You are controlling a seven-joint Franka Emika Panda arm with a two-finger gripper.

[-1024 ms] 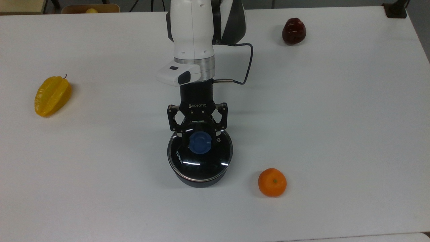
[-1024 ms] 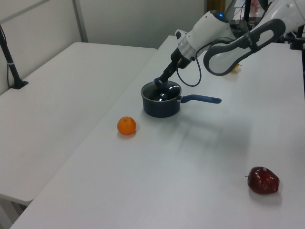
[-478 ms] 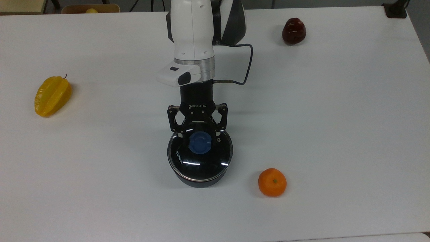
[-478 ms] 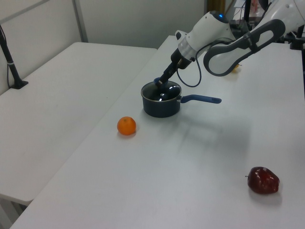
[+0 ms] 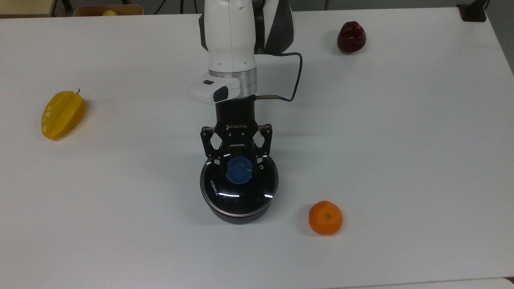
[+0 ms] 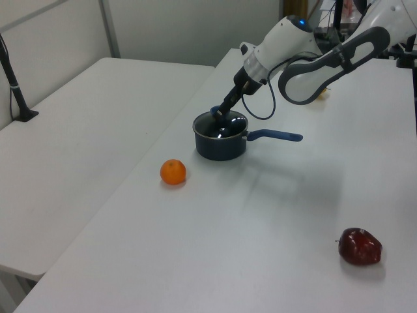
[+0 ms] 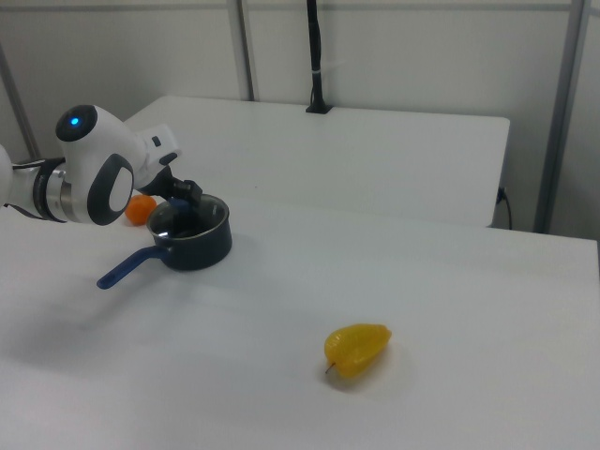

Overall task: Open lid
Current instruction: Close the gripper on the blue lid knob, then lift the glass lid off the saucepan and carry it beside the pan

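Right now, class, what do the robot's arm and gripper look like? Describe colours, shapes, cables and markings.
The arm is glossy white with rounded shells, dark grey joint sections and a silver metal ring at the wrist. A thin dark cable loops beside it. The gripper is black, with open linkage fingers and white ROBOTIQ lettering. A blue light glows on one joint in the right view.

White worktop (image 6: 260, 215), black saucepan (image 6: 221, 140) with blue handle (image 6: 275, 135), pincer (image 6: 218, 113) down at its lid (image 6: 221, 124), orange (image 6: 172, 171) nearby, dark red apple (image 6: 359, 246) well apart.
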